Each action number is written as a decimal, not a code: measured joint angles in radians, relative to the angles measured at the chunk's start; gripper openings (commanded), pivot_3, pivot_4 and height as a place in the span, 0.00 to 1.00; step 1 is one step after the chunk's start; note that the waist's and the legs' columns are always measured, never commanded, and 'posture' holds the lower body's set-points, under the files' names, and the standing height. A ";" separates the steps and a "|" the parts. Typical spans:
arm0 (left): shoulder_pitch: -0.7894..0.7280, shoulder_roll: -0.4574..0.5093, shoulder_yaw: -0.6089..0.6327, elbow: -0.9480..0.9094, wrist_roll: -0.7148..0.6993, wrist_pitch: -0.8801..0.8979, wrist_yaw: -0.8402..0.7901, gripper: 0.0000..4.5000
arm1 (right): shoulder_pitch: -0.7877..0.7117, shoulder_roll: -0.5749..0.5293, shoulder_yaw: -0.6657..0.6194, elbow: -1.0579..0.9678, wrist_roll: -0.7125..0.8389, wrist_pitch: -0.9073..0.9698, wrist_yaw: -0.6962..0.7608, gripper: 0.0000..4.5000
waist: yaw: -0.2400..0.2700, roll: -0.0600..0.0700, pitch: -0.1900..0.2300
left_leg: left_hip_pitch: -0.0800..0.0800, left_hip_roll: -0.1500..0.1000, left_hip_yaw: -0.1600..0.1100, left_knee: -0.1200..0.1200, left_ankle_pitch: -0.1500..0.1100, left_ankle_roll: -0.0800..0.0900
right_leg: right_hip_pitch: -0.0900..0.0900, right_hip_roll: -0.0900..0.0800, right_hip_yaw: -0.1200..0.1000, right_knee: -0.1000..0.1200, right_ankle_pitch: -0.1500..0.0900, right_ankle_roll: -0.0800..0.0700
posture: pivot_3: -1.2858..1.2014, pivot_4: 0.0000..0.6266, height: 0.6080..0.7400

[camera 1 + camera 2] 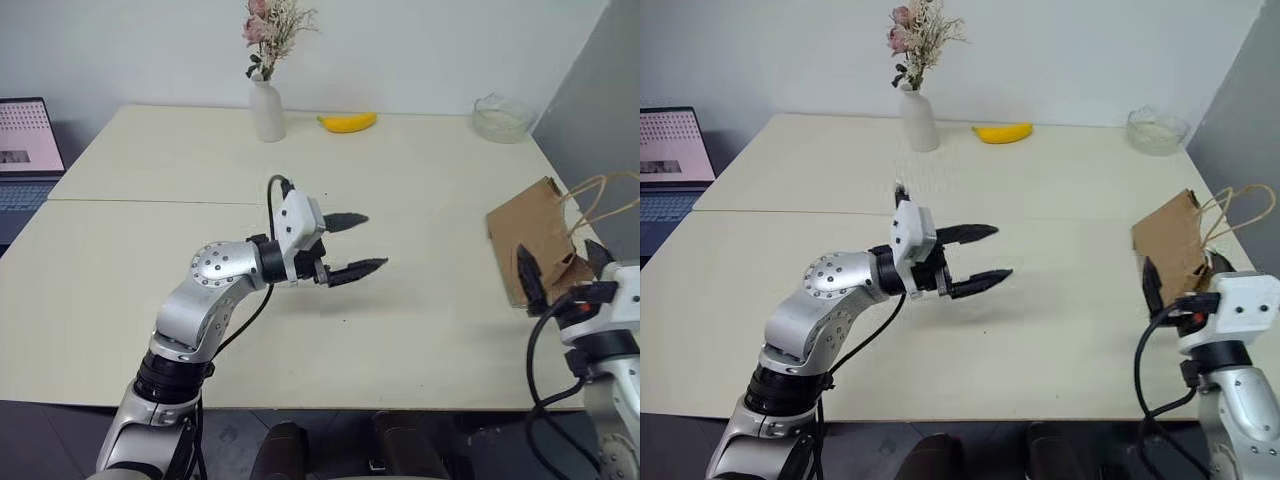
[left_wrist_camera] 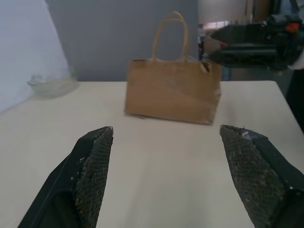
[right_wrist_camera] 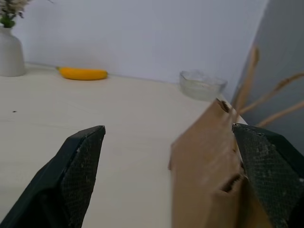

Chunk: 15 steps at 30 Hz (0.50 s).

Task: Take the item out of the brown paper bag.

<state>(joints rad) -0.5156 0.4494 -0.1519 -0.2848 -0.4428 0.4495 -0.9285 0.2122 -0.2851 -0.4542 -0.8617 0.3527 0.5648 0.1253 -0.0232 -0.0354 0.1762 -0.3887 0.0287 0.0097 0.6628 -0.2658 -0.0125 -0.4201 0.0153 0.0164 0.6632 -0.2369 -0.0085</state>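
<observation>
Near the surface's (image 1: 300, 350) right edge, the brown paper bag (image 1: 535, 245) is seen standing upright, handles up. No item can be made out; it is judged to be inside, hidden. The right claw (image 1: 565, 268) is held wide open and empty just beside the bag. The left claw (image 1: 355, 243), also spread and empty, is aimed toward it from mid-surface. Removal is judged not yet begun.

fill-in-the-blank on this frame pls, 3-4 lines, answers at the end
1. The bag stands near the table's ____ edge.
2. Both grippers, left and right, are ____.
3. The banana lies between the vase and the glass ____.
4. The vase holds ____.

Missing words: right; open; bowl; flowers
</observation>
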 measured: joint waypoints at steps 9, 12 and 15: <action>-0.041 0.007 -0.020 0.013 -0.015 -0.001 -0.074 0.83 | -0.347 0.021 -0.068 0.090 0.098 0.333 -0.220 1.00 | -0.006 0.001 0.000 | -0.003 -0.001 0.000 -0.001 0.000 0.000 | -0.001 0.001 0.001 -0.001 0.000 0.000 | 0.52 0.24 1.00; -0.036 0.004 -0.021 0.013 -0.009 -0.005 -0.068 0.83 | -0.409 0.021 -0.085 0.156 0.098 0.356 -0.252 1.00 | -0.005 0.001 0.000 | -0.005 -0.001 0.000 -0.001 0.000 0.000 | -0.002 0.001 0.000 -0.003 -0.001 0.000 | 0.52 0.24 1.00; -0.031 -0.004 -0.021 0.013 -0.002 -0.022 -0.063 0.83 | -0.449 0.020 -0.098 0.233 0.084 0.356 -0.284 1.00 | -0.005 0.001 0.001 | -0.006 -0.002 0.000 -0.001 0.000 0.000 | -0.002 0.001 0.000 -0.004 -0.001 0.001 | 0.52 0.24 1.00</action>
<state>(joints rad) -0.5469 0.4454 -0.1726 -0.2720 -0.4449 0.4279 -0.9919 -0.2370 -0.2654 -0.5527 -0.6289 0.4363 0.9206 -0.1584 -0.0283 -0.0342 0.1768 -0.3949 0.0269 0.0099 0.6620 -0.2658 -0.0125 -0.4222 0.0159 0.0168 0.6589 -0.2376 -0.0076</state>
